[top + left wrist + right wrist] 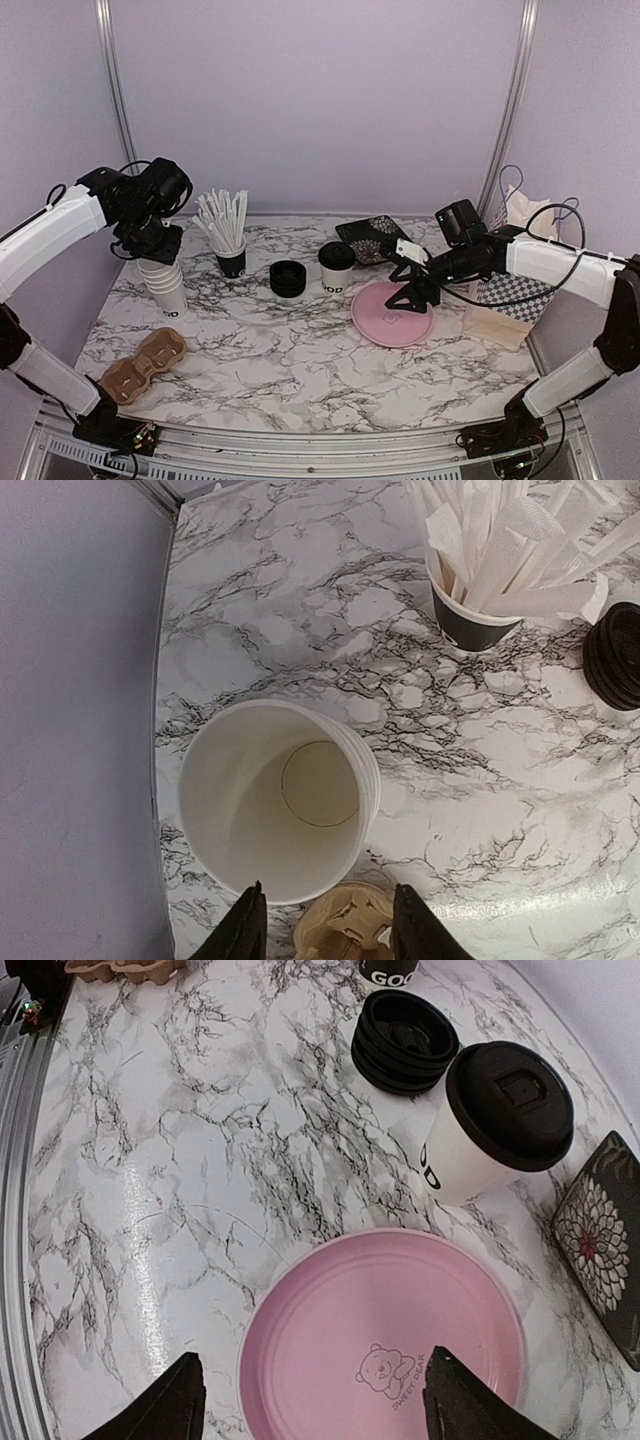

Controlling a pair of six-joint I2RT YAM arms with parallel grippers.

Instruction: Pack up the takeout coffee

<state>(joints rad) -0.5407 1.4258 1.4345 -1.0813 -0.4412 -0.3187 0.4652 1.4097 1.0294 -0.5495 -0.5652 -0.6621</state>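
A white coffee cup with a black lid (336,266) stands mid-table; it also shows in the right wrist view (495,1122). A stack of empty white cups (164,286) stands at the left, seen from above in the left wrist view (275,798). A brown cardboard cup carrier (144,364) lies front left, partly visible in the left wrist view (345,925). My left gripper (327,930) is open just above the cup stack. My right gripper (310,1400) is open and empty above a pink plate (385,1345).
A stack of black lids (288,277) and a black cup of wrapped straws (226,232) stand mid-left. A dark flowered tray (372,238) lies at the back. A paper bag (510,305) stands at the right edge.
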